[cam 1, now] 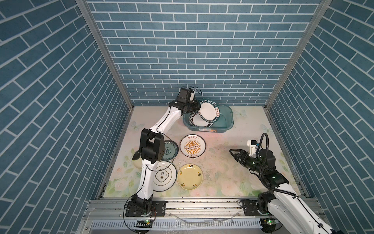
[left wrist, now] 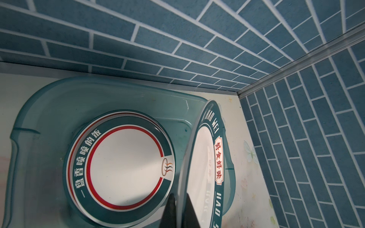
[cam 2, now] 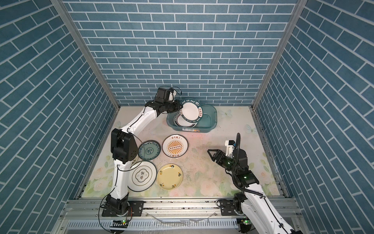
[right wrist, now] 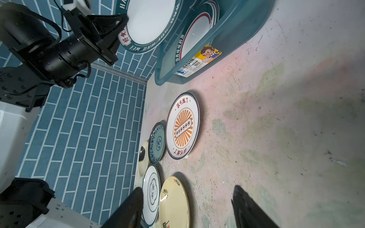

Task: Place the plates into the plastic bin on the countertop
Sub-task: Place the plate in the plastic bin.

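Tilted steeply, almost on edge, over the plastic bin (cam 1: 230,118): white plate with teal lettered rim (cam 1: 208,111), glossy and shallow, its white well facing up and toward the bin's free right half. Pinched at its left edge by the left gripper (cam 1: 196,109), fingers (left wrist: 169,212) pressed on the thin rim, so reaching rightward from the jaws along the bin's long axis. Directly beneath, at the bin's left end: red-ringed plate (left wrist: 126,167), possibly atop others. Probably calls for lowering and flattening before letting go, or else a clatter onto the one below. Farther out on the countertop (cam 1: 222,174): orange sunburst plate (cam 1: 192,149), teal floral plate (cam 1: 171,151), pale yellow plate (cam 1: 189,176), two more by the left arm. Spread wide and empty, well apart from the bin: right gripper (cam 1: 234,154).
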Controlling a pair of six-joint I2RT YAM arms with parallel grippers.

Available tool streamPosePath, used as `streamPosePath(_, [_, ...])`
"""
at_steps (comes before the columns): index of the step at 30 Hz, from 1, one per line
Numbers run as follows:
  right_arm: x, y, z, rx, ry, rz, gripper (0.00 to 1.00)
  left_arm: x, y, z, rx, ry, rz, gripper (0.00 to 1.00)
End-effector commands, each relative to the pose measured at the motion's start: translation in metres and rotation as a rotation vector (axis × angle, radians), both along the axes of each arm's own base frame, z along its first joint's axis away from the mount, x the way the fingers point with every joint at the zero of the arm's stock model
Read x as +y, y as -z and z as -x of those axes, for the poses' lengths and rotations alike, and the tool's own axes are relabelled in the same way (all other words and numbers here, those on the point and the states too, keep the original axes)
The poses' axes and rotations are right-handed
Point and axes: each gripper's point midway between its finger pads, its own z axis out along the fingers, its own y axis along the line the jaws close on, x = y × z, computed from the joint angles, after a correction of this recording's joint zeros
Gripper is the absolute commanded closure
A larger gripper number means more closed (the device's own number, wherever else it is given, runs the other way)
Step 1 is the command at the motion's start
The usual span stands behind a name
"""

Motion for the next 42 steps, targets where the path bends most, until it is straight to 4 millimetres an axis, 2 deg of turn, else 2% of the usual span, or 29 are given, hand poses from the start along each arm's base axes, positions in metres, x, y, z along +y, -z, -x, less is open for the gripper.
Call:
streamPosePath(1, [0.000, 0.006, 0.004, 0.028, 0.003, -0.013, 0.29, 0.010, 0.014, -0.006, 0.030, -0.011, -0.037, 1.00])
streamPosePath(9, [0.003, -0.002, 0.005, 0.031, -0.018, -0.027, 0.30, 0.020, 0.056, -0.012, 0.087, -0.029, -0.110, 1.00])
streamPosePath(16, [0.002, -0.001, 0.007, 0.036, -0.013, -0.014, 0.30, 0.020, 0.073, -0.018, 0.109, -0.034, -0.127, 1.00])
streamPosePath(17, [0.002, 0.000, 0.007, 0.040, -0.012, -0.015, 0.30, 0.021, 0.075, -0.019, 0.112, -0.037, -0.131, 0.95])
streamPosePath(20, [0.001, 0.001, 0.007, 0.041, -0.011, -0.015, 0.30, 0.023, 0.079, -0.021, 0.117, -0.036, -0.134, 0.91])
streamPosePath(27, [0.001, 0.002, 0.006, 0.047, -0.009, -0.011, 0.30, 0.025, 0.085, -0.023, 0.125, -0.036, -0.144, 0.69])
streamPosePath(42, [0.002, 0.001, 0.005, 0.045, -0.012, -0.016, 0.30, 0.028, 0.079, -0.022, 0.108, -0.029, -0.165, 0.53])
